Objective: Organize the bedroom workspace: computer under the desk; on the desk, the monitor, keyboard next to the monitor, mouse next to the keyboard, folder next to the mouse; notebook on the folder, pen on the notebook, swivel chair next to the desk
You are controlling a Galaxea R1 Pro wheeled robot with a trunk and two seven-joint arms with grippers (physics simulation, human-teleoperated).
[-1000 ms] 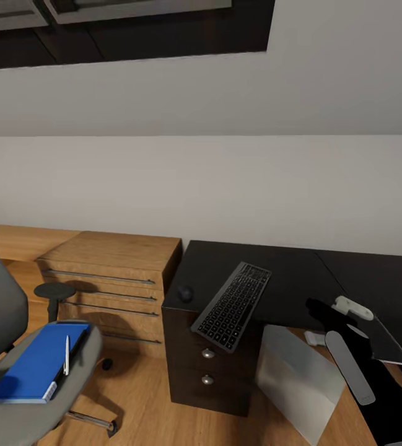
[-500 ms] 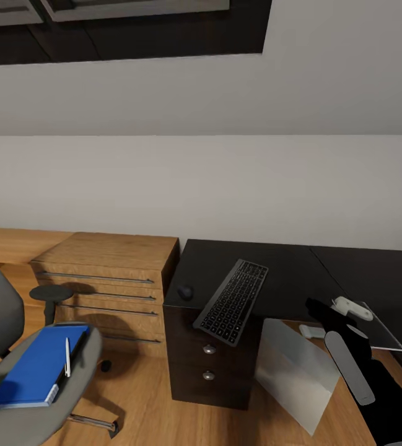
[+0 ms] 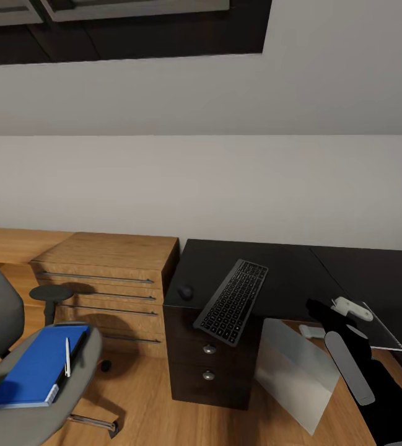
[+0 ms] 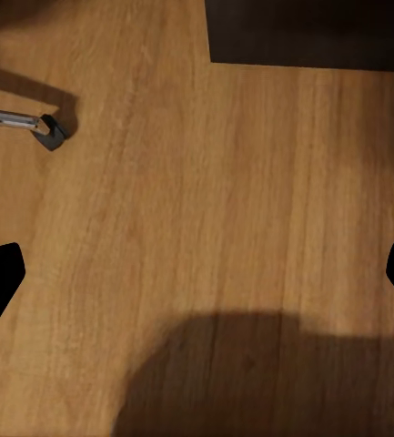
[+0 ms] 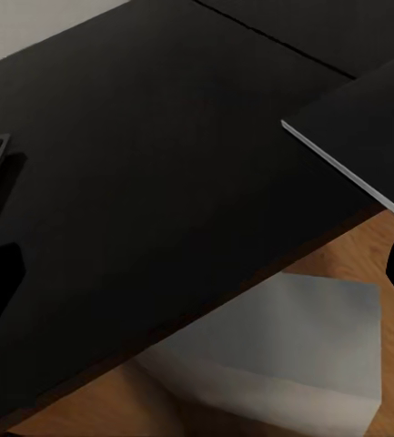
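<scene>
The grey swivel chair (image 3: 2, 371) stands at the left with the blue folder (image 3: 33, 367) and the white pen (image 3: 67, 357) on its seat. On the black desk (image 3: 287, 272) the keyboard (image 3: 231, 300) overhangs the front edge, with the mouse (image 3: 185, 292) beside it. The black notebook (image 3: 380, 328) (image 5: 369, 146) juts over the desk edge at the right. Under the desk sits the grey computer (image 3: 297, 371) (image 5: 278, 355). My right gripper (image 5: 197, 282) hangs open over the desk's front edge. Over the wood floor, my left gripper (image 4: 197, 273) is open and empty. The monitor is out of view.
A wooden drawer chest (image 3: 111, 272) stands between chair and desk. A dark cabinet with round knobs (image 3: 208, 365) sits under the desk's left end. My right arm (image 3: 349, 359) reaches up from the lower right. A chair caster (image 4: 49, 129) rests on the floor.
The head view shifted slightly a second ago. Since then nothing has moved, and both grippers stay open.
</scene>
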